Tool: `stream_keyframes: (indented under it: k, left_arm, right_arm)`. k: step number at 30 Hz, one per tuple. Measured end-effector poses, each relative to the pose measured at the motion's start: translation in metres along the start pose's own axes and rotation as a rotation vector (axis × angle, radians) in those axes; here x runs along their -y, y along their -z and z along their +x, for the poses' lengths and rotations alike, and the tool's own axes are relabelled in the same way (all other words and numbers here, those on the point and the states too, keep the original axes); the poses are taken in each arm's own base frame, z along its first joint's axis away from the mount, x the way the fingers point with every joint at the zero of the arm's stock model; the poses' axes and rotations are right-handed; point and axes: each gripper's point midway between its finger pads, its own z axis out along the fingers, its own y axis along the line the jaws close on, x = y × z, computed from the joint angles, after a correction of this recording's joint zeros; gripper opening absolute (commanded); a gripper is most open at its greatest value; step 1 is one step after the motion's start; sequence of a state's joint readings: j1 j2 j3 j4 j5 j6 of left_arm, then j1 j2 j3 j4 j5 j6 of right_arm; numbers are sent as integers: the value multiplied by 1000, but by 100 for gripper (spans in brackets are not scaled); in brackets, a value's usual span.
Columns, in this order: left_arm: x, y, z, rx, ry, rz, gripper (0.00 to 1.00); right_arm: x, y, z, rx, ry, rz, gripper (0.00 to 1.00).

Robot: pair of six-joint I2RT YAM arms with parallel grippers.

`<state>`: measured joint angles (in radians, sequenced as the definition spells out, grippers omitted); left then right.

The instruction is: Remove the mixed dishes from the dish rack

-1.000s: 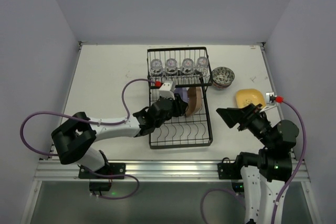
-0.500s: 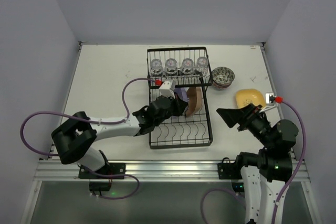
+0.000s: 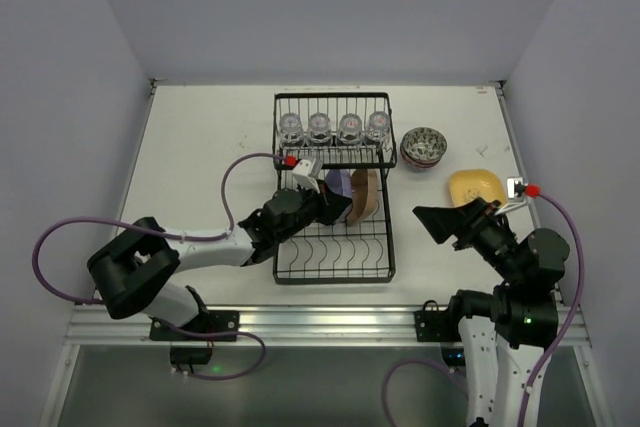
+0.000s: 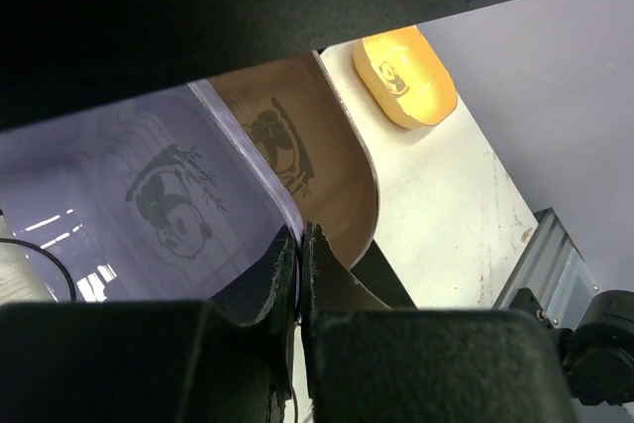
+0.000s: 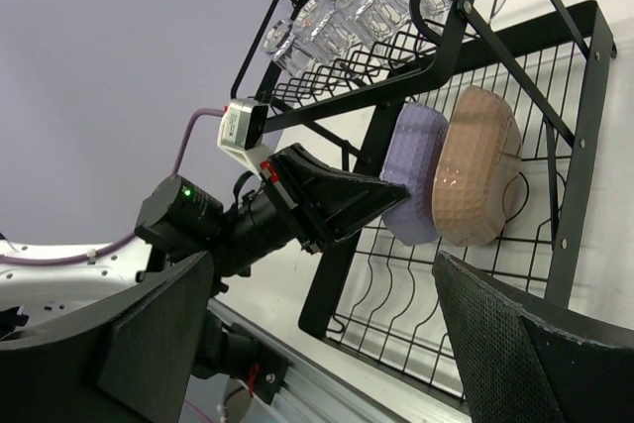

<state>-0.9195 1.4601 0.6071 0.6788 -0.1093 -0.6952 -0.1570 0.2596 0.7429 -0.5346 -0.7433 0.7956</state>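
- The left gripper point(image 3: 333, 204) reaches into the lower tray of the black wire dish rack point(image 3: 385, 247). Its jaws are clamped on the near rim of the purple plate point(image 4: 149, 195), which stands on edge among the curved dividers.
- From the left wrist view, the two fingers point(image 4: 260, 279) pinch the plate's edge just below its panda print.
- The tan plate point(image 5: 478, 160) stands upright right behind the purple one. The two look to be touching, or very nearly so.
- Four clear glass cups point(image 3: 319, 127) sit in a row on the rack's raised upper shelf, at the far end.
- A stack of patterned bowls point(image 3: 424, 146) rests on the white table point(image 3: 200, 147), just to the right of the upper shelf.
- The yellow plate point(image 3: 475, 185) lies flat on the table, right of the rack and near the bowls.
- The right gripper point(image 3: 440, 222) hangs over the table beside the rack's right side. Its jaws are spread wide and hold nothing; its fingers point(image 5: 149, 344) frame the rack in the right wrist view.
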Motion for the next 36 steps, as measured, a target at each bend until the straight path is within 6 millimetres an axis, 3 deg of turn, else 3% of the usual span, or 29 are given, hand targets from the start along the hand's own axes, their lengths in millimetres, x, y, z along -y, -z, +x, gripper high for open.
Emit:
stream_keyframes:
  k: [8,21,31,36]
  left_arm:
    - [5,0,-1,11,2,61,0]
    - [28,12,-24,135,101,240,0]
    - [40,20,-39,66,57,134,0]
    - [33,29,-30,-39,38,37,0]
  right_arm:
    - [-3,2,-2,4,11,-4,94]
    - [-5,2,-1,-1,18,-8,94]
    - [-8,1,-5,-22,28,0,94]
    - [-11,-2,-11,-46,54,13,96]
